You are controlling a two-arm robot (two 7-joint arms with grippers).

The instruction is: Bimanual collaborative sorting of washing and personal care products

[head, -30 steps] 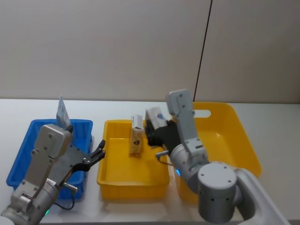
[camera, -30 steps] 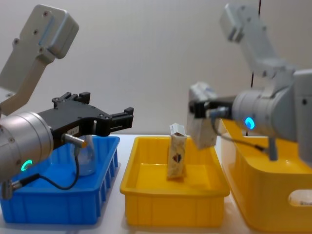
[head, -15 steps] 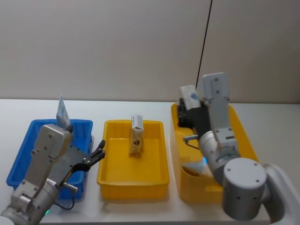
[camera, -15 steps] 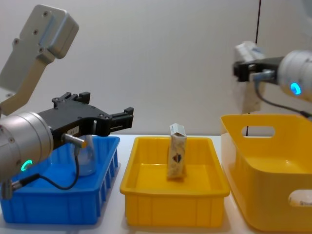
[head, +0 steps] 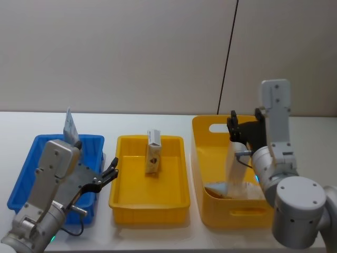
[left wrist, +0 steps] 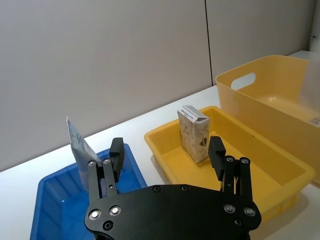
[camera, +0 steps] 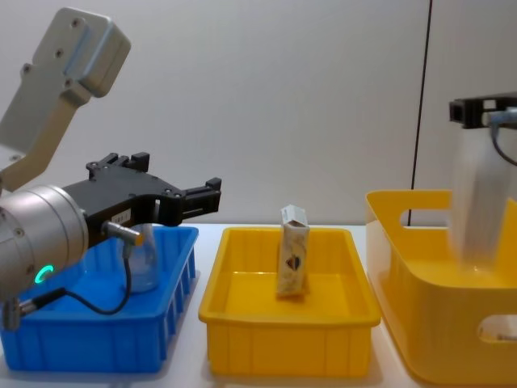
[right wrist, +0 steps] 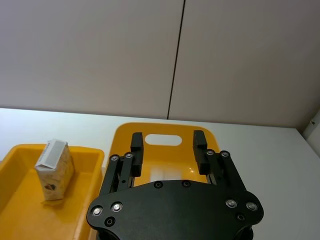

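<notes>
A whitish carton (head: pixel 153 158) with a dark mark stands upright in the middle yellow tray (head: pixel 126 196), also seen as carton (camera: pixel 293 260), carton (left wrist: pixel 195 134) and carton (right wrist: pixel 54 169). A second pale carton (head: pixel 235 167) shows blurred inside the large yellow bin (head: pixel 210 208), just under my right gripper (head: pixel 245 125). That gripper (right wrist: pixel 168 145) is open with nothing between its fingers. A pale packet (head: pixel 69 125) stands at the back of the blue bin (head: pixel 23 179). My left gripper (head: pixel 109 175) hangs open between the blue bin and the tray, empty.
The three containers stand side by side on a white table (head: pixel 310 142), blue at the left, large yellow at the right. Something pale lies on the large bin's floor (head: pixel 217 188). A wall rises close behind, with a dark seam (head: pixel 226 68) running down it.
My right gripper swung from over the middle tray to above the large yellow bin with the carton, then opened; the carton now drops blurred into the bin. The left arm stayed still.
</notes>
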